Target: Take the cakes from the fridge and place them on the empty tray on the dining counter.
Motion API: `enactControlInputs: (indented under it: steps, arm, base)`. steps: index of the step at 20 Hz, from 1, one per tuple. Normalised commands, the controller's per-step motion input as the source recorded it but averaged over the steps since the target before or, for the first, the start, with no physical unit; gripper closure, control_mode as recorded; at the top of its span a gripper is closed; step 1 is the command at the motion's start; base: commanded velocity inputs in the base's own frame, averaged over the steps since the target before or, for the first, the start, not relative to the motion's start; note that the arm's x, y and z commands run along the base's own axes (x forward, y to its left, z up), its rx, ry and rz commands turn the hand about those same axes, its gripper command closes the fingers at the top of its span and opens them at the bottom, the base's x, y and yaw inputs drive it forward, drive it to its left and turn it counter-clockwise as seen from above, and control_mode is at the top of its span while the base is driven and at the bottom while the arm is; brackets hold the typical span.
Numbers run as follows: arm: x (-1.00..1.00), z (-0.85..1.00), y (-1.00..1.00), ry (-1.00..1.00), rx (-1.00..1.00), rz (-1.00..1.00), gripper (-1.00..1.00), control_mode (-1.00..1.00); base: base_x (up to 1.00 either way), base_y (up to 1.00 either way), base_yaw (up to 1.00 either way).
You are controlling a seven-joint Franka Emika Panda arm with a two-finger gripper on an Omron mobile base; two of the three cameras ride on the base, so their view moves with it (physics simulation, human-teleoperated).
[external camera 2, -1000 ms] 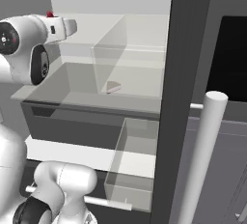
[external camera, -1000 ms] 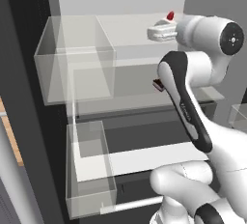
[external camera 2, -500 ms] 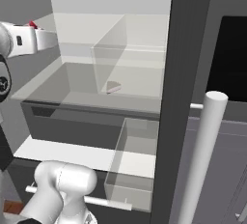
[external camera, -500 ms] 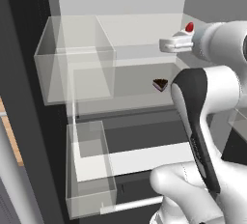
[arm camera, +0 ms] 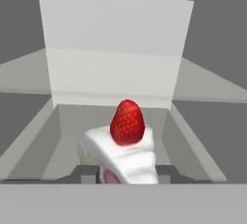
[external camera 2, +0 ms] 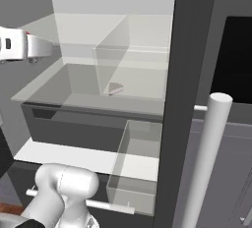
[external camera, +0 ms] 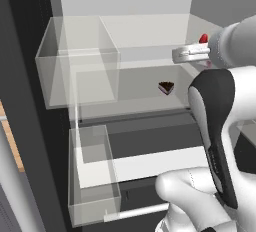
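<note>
The fridge (external camera: 20, 101) stands open in front of me, its white interior showing clear shelves and bins. My gripper (external camera: 196, 53) is shut on the white cake (arm camera: 126, 158) with the red berry (arm camera: 127, 121) on top, holding it in the air at the right of the upper shelf. The same gripper (external camera 2: 30, 49) shows at the left edge of the right base view. The dark chocolate wedge (external camera: 166, 87) lies on the lower glass shelf (external camera: 135, 101), below and left of the gripper; through the clear divider the wedge (external camera 2: 116, 89) looks pale. The tray and the dining counter are out of view.
A clear bin (external camera: 80, 66) hangs at the upper left and a lower clear bin (external camera: 92, 176) sits over the white drawer front. The dark fridge door edge (external camera 2: 189, 74) and its long white bar handle (external camera 2: 206, 163) stand close on the right.
The gripper has pulled back out of the shelf with the white cake, sliding right in the left base view and left in the right base view, uncovering the chocolate wedge.
</note>
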Motion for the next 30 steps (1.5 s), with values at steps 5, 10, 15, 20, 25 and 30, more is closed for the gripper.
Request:
enactControlInputs:
  steps: [5,10,15,20,25,30]
  arm:
    - [-0.06,0.00,0.00,0.01,0.00,0.00,1.00,1.00]
    - [0.00,0.00,0.00,0.00,0.00,0.00,1.00,1.00]
    - [0.00,0.00,0.00,0.00,0.00,0.00,1.00,1.00]
    - [0.00,0.00,0.00,0.00,0.00,0.00,1.00,1.00]
    - [0.00,0.00,0.00,0.00,0.00,0.00,1.00,1.00]
    - [0.00,0.00,0.00,0.00,0.00,0.00,1.00,1.00]
  base:
    - [-0.71,0.00,0.00]
    - [-1.00,0.00,0.00]
    - [-1.00,0.00,0.01]
    - [-0.25,0.02,0.50]
    - [-0.19,0.00,0.73]
    - [-0.20,0.00,0.75]
